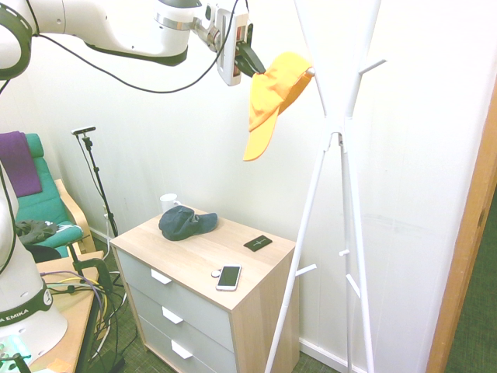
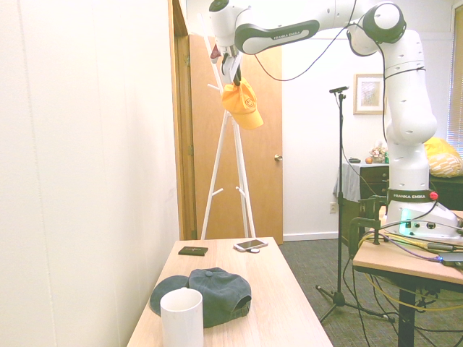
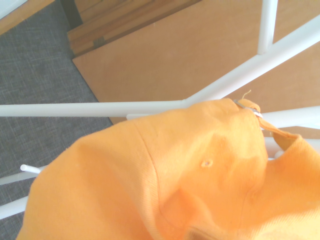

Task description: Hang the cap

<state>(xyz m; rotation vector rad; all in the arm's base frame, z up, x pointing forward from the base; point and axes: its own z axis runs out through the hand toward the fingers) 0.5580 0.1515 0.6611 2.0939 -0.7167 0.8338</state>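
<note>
The gripper (image 1: 250, 61) has its jaws clamped on the crown of the cap (image 1: 272, 97), which hangs high in the air against an upper peg of the white coat stand (image 1: 335, 132), brim pointing down. Judgement: the peg appears to be at or just inside the cap's back opening. Release should wait until the fabric is seated over the peg, otherwise the cap may slip off.

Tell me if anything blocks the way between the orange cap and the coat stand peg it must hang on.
Nothing visible does. The cap, gripped by the shut fingers, hangs right against the white coat stand, its crown at a peg. Whether it is hooked on yet cannot be told.
</note>
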